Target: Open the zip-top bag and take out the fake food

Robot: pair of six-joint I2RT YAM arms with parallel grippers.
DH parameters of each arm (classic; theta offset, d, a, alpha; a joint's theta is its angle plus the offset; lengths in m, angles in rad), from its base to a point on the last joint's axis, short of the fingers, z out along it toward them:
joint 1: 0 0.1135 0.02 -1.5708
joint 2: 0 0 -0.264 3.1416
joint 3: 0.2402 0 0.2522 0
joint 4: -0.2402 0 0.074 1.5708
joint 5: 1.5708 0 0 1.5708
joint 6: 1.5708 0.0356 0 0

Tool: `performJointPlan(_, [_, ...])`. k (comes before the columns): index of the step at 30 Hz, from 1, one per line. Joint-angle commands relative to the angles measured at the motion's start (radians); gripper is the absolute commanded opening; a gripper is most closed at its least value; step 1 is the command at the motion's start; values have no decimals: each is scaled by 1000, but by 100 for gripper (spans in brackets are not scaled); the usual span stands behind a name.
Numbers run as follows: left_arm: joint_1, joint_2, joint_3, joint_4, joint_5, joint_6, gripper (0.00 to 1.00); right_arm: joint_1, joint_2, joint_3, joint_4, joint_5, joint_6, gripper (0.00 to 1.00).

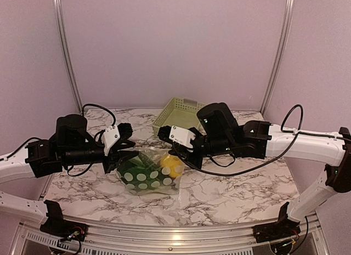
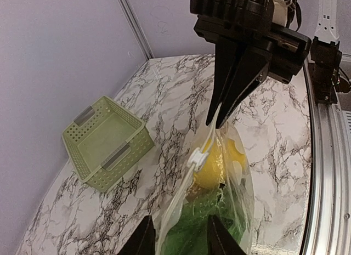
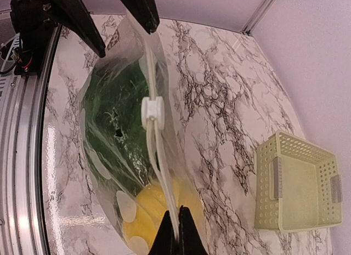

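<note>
The clear zip-top bag (image 1: 147, 177) stands on the marble table between my grippers, zip strip up. It holds a yellow lemon (image 1: 171, 166) and green fake food (image 1: 136, 170); other pieces are hidden. My right gripper (image 3: 177, 233) is shut on the zip strip near the lemon (image 3: 148, 211), as the left wrist view (image 2: 218, 119) also shows. The white slider (image 3: 151, 109) sits mid-strip. My left gripper (image 2: 181, 241) is open, its fingers on either side of the bag's (image 2: 236, 200) other end. In the top view the left gripper (image 1: 125, 152) and the right gripper (image 1: 176, 152) flank the bag.
A pale green slotted basket (image 1: 181, 109) stands empty at the back of the table, behind the right gripper; it also shows in the left wrist view (image 2: 107, 142) and the right wrist view (image 3: 299, 183). Purple walls enclose the table. A metal rail (image 1: 164, 233) runs along the near edge.
</note>
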Motion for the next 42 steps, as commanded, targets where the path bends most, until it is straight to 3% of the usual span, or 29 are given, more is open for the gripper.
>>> performJointPlan(1, [-4, 19, 31, 63, 43, 9, 37, 3, -4, 19, -5, -16, 24, 0])
performJointPlan(5, [-23, 63, 63, 65, 57, 31, 44, 3, -14, 14, 2, -27, 29, 0])
performJointPlan(17, [-30, 186, 126, 82, 68, 92, 47, 3, -32, -9, 27, -40, 16, 0])
performJointPlan(20, [-30, 203, 129, 80, 81, 94, 43, 3, -32, -11, 31, -39, 14, 0])
performJointPlan(31, [-23, 180, 99, 76, 35, 90, 10, 2, -32, -13, 28, -20, 8, 0])
performJointPlan(42, [10, 62, 30, 17, -62, 67, 7, 2, -53, -46, 42, 15, 26, 0])
